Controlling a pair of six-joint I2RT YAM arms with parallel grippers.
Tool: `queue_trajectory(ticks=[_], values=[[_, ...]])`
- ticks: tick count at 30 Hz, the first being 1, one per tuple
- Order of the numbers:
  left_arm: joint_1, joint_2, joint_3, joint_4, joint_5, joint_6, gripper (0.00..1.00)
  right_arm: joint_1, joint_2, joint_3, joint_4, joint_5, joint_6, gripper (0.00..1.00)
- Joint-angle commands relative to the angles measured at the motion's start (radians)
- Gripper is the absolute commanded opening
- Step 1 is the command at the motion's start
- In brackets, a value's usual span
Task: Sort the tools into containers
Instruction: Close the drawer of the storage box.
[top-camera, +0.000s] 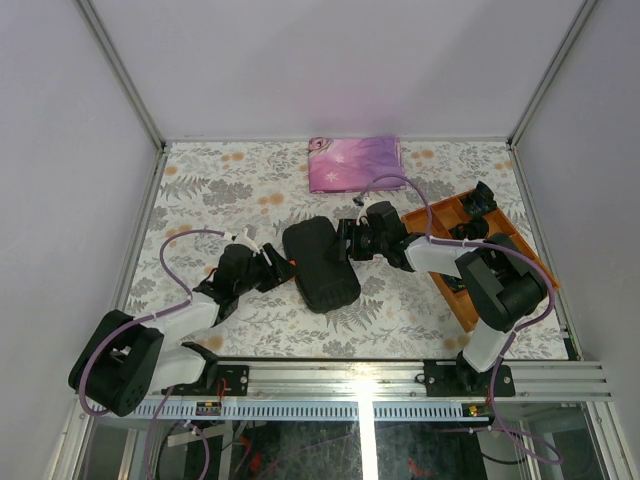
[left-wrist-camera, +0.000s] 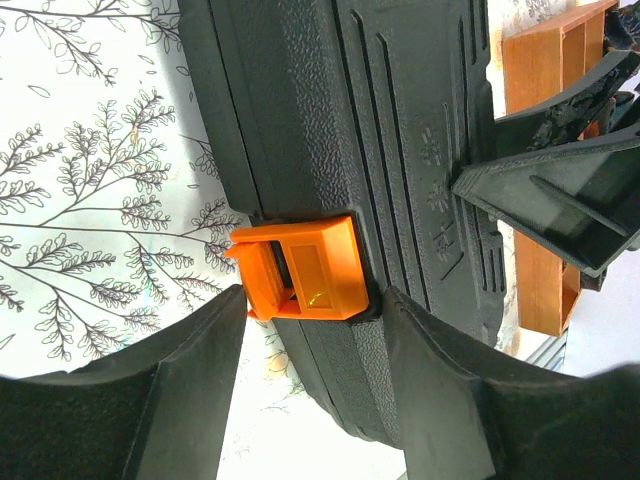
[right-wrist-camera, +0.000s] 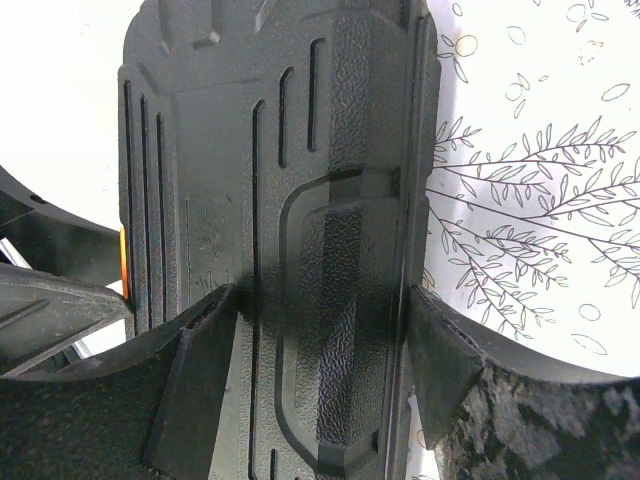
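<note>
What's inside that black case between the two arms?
Nothing inside shows: the black case is shut. Only its ribbed outer shell and an orange latch are visible, with the left pincer and right pincer straddling its edges.

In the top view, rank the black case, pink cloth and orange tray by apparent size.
1. the orange tray, though the right arm hides part of it.
2-3. the black case and pink cloth: too alike to rank.

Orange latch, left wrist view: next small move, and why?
Probably nudge the left pincer forward and flip the orange latch open: the tool case is shut, the latch sits inside that open pincer, and the right pincer seems to clamp its far edge.
</note>
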Motion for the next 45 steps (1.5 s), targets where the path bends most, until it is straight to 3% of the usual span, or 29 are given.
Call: queue_trajectory(ticks=[1, 21, 29, 45], values=[[-0.003, -0.01, -0.021, -0.009, -0.032, 0.007, 0.56, 0.033, 0.097, -0.075, -0.273, 0.045, -0.075, 0.37], [-0.003, -0.055, -0.023, -0.038, -0.048, 0.004, 0.69, 0.033, 0.102, -0.066, -0.282, 0.046, -0.08, 0.37], [-0.002, -0.112, -0.007, -0.037, -0.025, 0.002, 0.69, 0.033, 0.107, -0.066, -0.275, 0.043, -0.077, 0.37], [-0.003, -0.003, -0.017, 0.077, 0.019, -0.022, 0.64, 0.033, 0.109, -0.067, -0.277, 0.045, -0.08, 0.37]])
